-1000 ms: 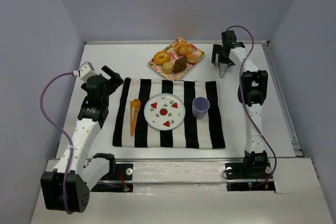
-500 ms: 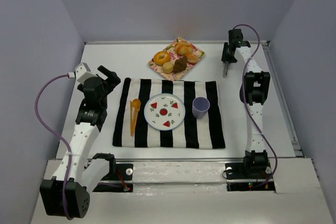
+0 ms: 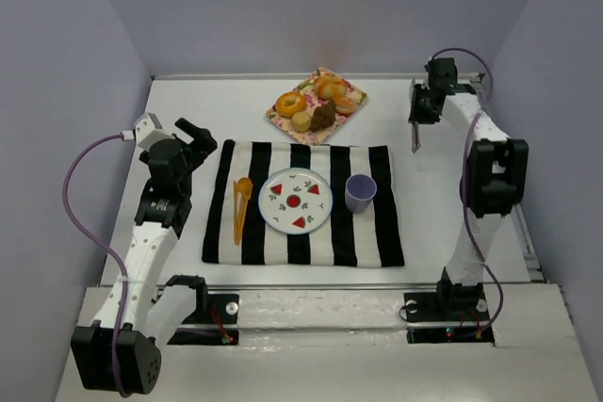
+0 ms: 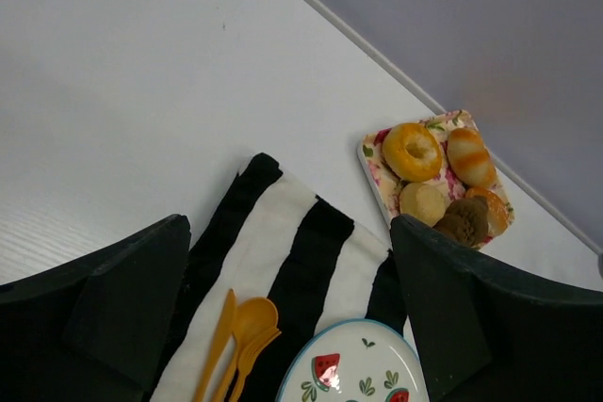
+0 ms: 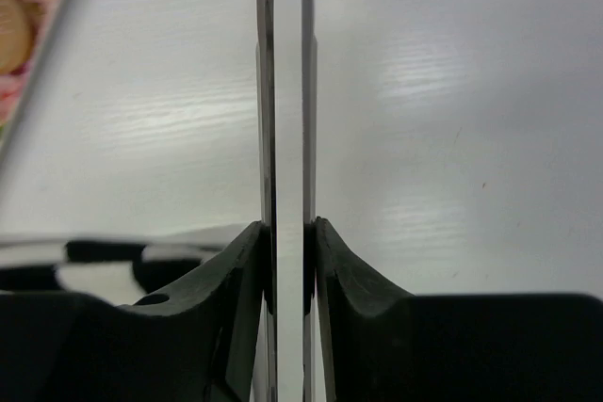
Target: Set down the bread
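Note:
Several bread pieces, among them a ring-shaped one [image 3: 289, 103] [image 4: 412, 152], lie on a floral tray [image 3: 346, 116] [image 4: 373, 163] at the back of the table. My right gripper [image 3: 420, 108] [image 5: 287, 231] is to the right of the tray, above the bare white table. It is shut on thin metal tongs [image 3: 415, 138] [image 5: 267, 91], whose two blades stand close together between the fingers. My left gripper [image 3: 195, 138] [image 4: 287, 317] is open and holds nothing. It hangs over the left edge of the striped cloth [image 3: 372, 223] [image 4: 283, 233].
On the cloth are a watermelon-print plate [image 3: 295, 201] [image 4: 363, 374], a purple cup [image 3: 360, 192] and orange cutlery [image 3: 241, 204] [image 4: 236, 336]. Walls close in the table at the back and both sides.
My right gripper has shut on the tongs and lifted them off the table. The left arm has shifted slightly.

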You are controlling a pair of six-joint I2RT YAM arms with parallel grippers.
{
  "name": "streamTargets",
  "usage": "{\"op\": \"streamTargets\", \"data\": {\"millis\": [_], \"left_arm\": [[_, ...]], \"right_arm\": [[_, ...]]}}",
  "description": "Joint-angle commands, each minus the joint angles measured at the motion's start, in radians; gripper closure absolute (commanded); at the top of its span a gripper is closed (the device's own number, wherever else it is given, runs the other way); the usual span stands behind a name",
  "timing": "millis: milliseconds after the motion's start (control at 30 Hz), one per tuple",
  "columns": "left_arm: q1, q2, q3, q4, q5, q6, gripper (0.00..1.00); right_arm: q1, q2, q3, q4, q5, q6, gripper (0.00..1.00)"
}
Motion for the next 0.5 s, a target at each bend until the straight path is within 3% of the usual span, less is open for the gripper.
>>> {"op": "streamTargets", "data": {"millis": [0,67,200,333,467], "left_arm": [[0.005,-0.009,-0.005,0.040,0.027,-0.012,0.01],[0.005,-0.009,-0.008,0.046,0.033,-0.012,0.01],[0.005,-0.010,-0.007,0.041,0.056,-0.006,0.01],[0.005,-0.020,-0.018,0.049,0.058,-0.009,0.01],[0.005,-0.020,-0.019,0.052,0.058,-0.003,0.01]], "right_arm": [[0.005,-0.331,-0.231,0.180,-0.189,0.042,0.67],[0.042,-0.410,-0.363,0.213,-0.256,0.043,0.65],[0.111,-0.525,-0.439,0.212,-0.361,0.092,0.56],[0.220,-0.536,-0.417,0.204,-0.369,0.144,0.42],[0.266,-0.484,-0.324,0.166,-0.343,0.236,0.38]]}}
